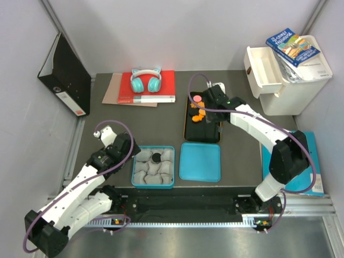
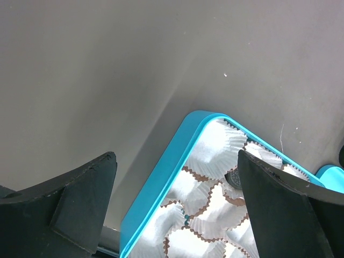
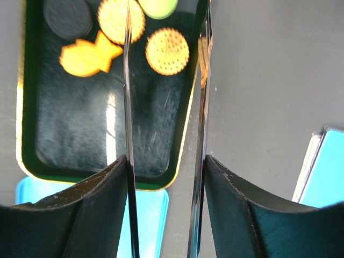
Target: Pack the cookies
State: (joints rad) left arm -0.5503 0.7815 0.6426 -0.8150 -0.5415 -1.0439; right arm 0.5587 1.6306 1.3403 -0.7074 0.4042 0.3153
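Cookies [image 1: 197, 113] sit at the black tray's [image 1: 189, 135] upper end. The right claw [image 3: 165, 32] hangs half-open over it, seemingly empty. The left claw [image 2: 176, 157] gapes wide over the teal box's [image 2: 161, 183] rim, lower left.

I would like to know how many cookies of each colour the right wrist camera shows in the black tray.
Orange cookies: 3
Black cookie: 1
Green cookie: 1
Total: 5

Teal cat-ear headphones [image 1: 153, 84] atop a red book [image 1: 167, 83]; black binder [image 1: 65, 75] far left.
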